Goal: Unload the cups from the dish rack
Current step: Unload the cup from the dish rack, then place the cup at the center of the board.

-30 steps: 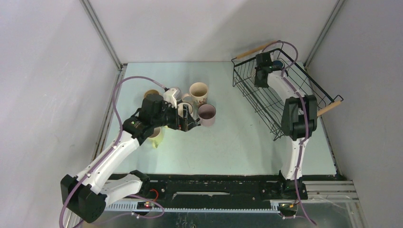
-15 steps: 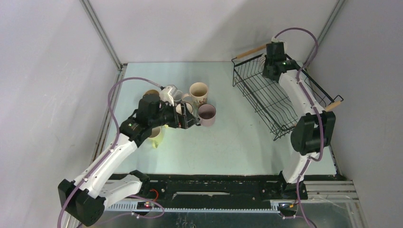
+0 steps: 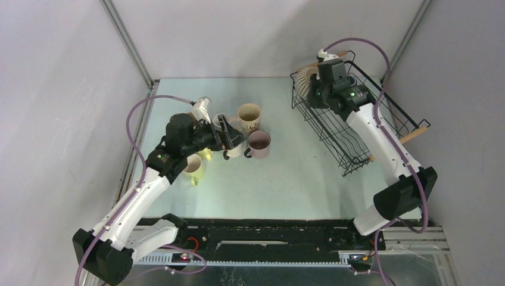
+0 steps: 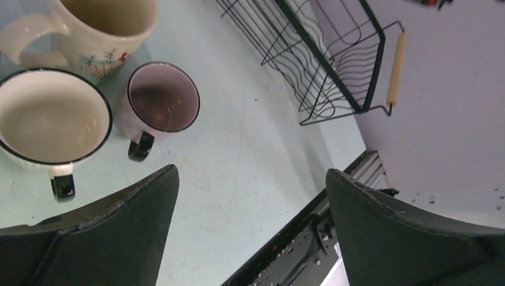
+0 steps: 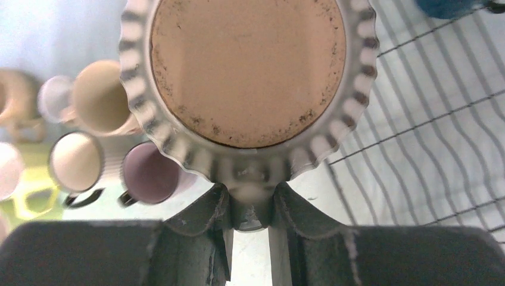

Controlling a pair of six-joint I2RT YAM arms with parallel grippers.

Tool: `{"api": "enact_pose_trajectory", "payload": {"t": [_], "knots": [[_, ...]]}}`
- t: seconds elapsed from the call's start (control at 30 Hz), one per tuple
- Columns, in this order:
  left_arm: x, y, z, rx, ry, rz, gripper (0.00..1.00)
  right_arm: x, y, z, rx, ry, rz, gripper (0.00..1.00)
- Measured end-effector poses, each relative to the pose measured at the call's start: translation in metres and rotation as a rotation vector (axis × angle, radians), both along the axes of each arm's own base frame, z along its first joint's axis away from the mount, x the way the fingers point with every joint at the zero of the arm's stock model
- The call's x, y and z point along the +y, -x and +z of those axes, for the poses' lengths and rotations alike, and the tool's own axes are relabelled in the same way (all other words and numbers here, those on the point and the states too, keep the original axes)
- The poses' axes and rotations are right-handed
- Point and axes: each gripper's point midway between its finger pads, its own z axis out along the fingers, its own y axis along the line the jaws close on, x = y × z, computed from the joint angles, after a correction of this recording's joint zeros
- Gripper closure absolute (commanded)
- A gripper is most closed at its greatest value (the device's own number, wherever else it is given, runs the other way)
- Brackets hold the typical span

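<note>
Top view: the right pincer [image 3: 315, 82] is pinching the ribbed beige cup [image 3: 305, 77] and holding it raised over the 11 o'clock corner of the dish rack [image 3: 336, 130], which is sitting toward 2 o'clock on the table [image 3: 292, 179]. The left pincer [image 3: 231, 136] is hanging fully spread over the unloaded cluster at 10 o'clock: floral cup [image 3: 249, 114], mauve cup [image 3: 259, 142], yellow-green cup [image 3: 196, 169]. Left wrist view: nothing is lying between the spread fingers. The mauve cup and a black-rimmed white cup [image 4: 50, 116] are standing upright, just beside each other, toward 10 o'clock of the frame. Right wrist view: the fingers are clamping a narrow part at the ribbed cup's 6 o'clock edge, handle or wall I cannot tell. A dark blue cup [image 5: 443, 6] is showing at 1 o'clock over the rack's wires. Judgement: the cup is looking like glazed ceramic, stiff, breakable and probably slick. A one-point edge pinch is leaving it free to swing, so slow travel is advisable. Open room: bare table is lying between cluster and rack, at 3 o'clock of the mauve cup. Hazards are the rack's top wire, its wooden handle [image 4: 394, 68] and the crowded cups.
</note>
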Motion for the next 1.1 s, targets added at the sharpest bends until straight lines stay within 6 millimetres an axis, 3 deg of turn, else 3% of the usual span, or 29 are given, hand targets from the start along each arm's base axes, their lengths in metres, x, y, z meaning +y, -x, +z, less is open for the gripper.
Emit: {"api": "enact_pose_trajectory", "payload": {"t": [0.13, 0.3, 0.57, 1.1], "knots": [[0.004, -0.013, 0.014, -0.011, 0.070, 0.038, 0.00, 0.037, 0.025, 0.007, 0.005, -0.078, 0.100, 1.00], [0.002, -0.027, 0.035, -0.021, 0.187, 0.055, 0.00, 0.068, 0.053, 0.010, 0.037, -0.190, 0.185, 1.00], [-0.014, -0.041, 0.077, -0.035, 0.424, 0.003, 0.00, 0.102, 0.086, 0.029, 0.059, -0.409, 0.280, 1.00], [-0.033, -0.039, 0.121, 0.020, 0.763, -0.149, 0.00, 0.155, 0.118, 0.049, 0.135, -0.751, 0.445, 1.00]]}}
